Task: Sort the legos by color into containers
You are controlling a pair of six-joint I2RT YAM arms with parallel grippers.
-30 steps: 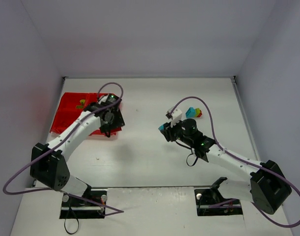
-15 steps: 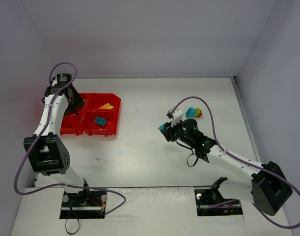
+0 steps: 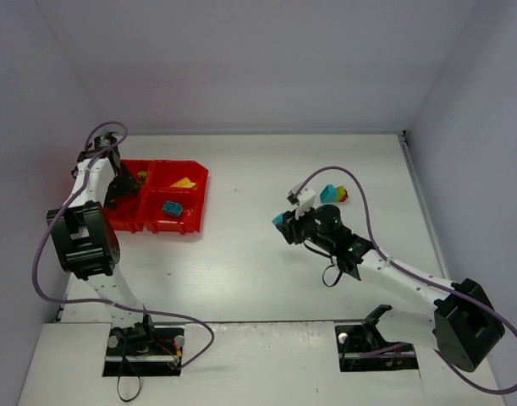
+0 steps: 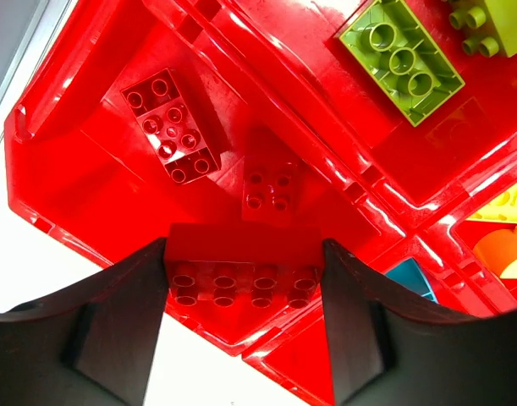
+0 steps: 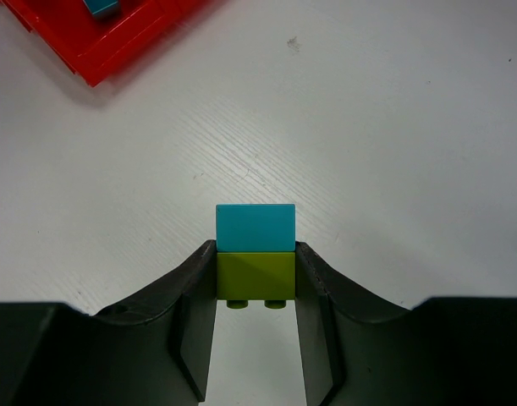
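Status: right hand (image 5: 255,258) clamps green brick (image 5: 255,275), teal brick (image 5: 255,227) on its far end; left hand (image 4: 245,249) grips red brick (image 4: 241,283) over tray (image 4: 63,178).

The white tabletop (image 3: 241,262) carries a shallow red tray (image 3: 195,222) close to its far left corner. Well to the right of the tray, at about the same depth, lies a small cluster of loose bricks (image 3: 334,194), teal with some yellow and red. Just off the tray's near right corner, the surface shows a small dark speck (image 5: 294,41) and fine grain lines.
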